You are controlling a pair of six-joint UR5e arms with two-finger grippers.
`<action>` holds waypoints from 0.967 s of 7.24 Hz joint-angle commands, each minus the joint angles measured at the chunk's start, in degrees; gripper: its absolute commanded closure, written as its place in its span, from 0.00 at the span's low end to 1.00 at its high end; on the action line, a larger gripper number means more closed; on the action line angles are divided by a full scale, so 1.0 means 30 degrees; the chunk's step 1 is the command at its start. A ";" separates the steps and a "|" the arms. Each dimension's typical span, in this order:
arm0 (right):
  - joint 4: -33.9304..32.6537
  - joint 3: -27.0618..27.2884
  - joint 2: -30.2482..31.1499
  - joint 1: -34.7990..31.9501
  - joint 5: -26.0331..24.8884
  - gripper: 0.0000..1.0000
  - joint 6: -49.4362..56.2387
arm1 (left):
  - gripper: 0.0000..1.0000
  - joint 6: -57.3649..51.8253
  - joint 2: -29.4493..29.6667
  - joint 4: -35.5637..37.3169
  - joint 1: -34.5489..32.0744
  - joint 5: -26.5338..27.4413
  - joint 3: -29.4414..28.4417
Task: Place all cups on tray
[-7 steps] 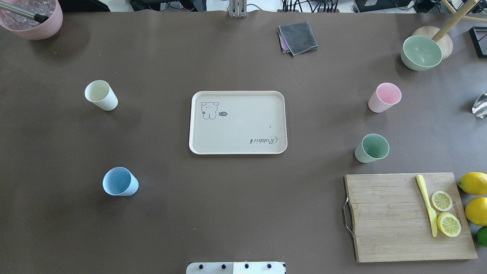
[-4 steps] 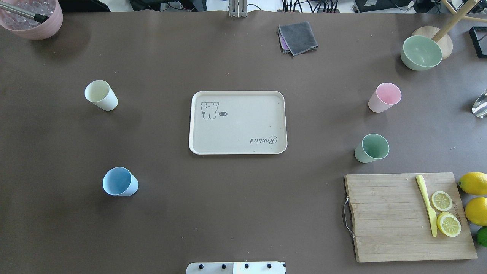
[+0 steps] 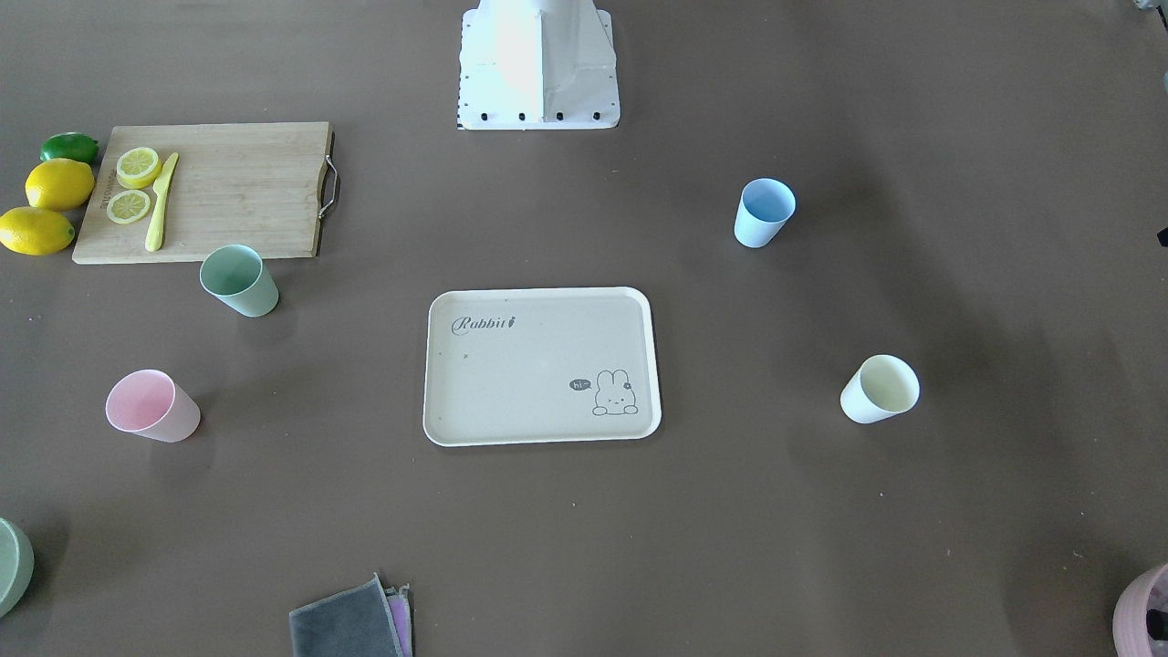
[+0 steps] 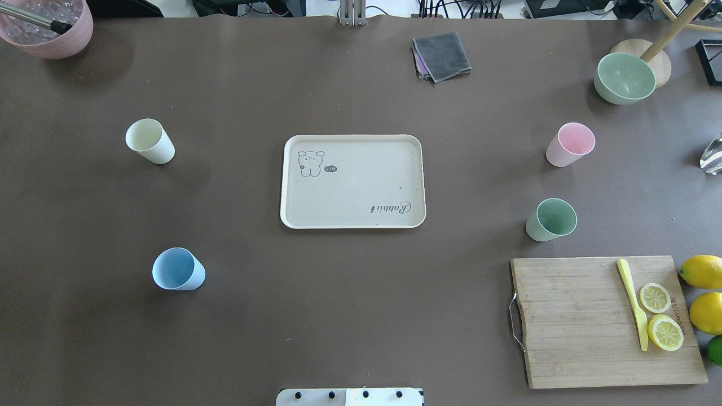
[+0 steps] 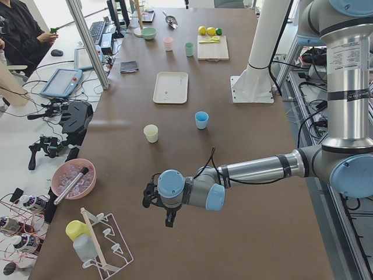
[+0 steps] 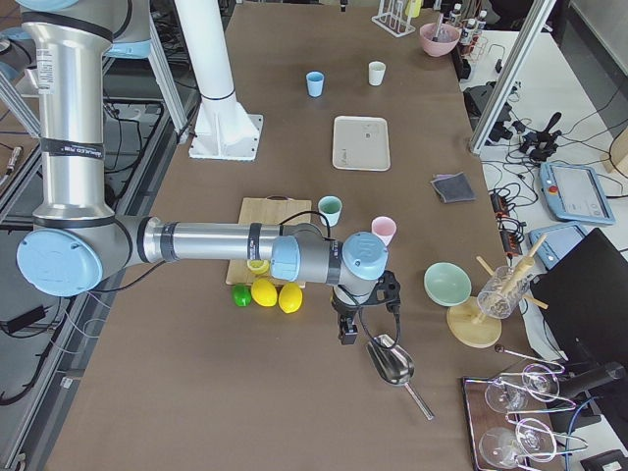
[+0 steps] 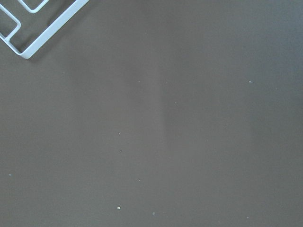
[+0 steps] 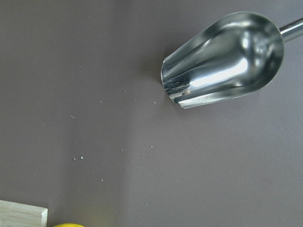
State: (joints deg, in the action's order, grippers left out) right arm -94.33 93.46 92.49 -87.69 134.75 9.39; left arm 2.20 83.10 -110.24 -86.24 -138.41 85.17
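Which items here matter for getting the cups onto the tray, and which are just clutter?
For the job: tray, cream cup, blue cup, pink cup, green cup.

Lying about: cutting board, knife, lemons, green bowl, cloth, scoop.

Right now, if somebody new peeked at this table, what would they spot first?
Probably the flat beige rabbit tray, bare in the middle of the brown table. Four plastic cups stand off it: a cream cup and a blue cup on one side, a pink cup and a green cup on the other. Bright yellow lemon slices lie on the wooden cutting board nearby.
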 commanded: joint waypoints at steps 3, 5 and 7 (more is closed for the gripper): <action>-0.0139 -0.0420 -0.0040 0.0078 -0.0178 0.00 -0.0023 | 0.02 -0.0003 -0.0043 0.1413 -0.0024 -0.0007 0.0792; -0.0141 -0.0422 -0.0157 0.0137 -0.0471 0.00 0.0006 | 0.02 -0.0089 0.0364 0.1384 -0.0082 0.0544 0.0644; -0.0170 -0.0452 -0.0333 0.0196 -0.0705 0.00 0.0006 | 0.02 0.0143 0.0775 0.1413 -0.0111 0.0901 0.0701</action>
State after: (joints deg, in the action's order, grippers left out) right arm -94.81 92.16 91.74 -87.21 133.09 9.37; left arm 2.27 84.64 -105.99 -86.51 -136.23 87.29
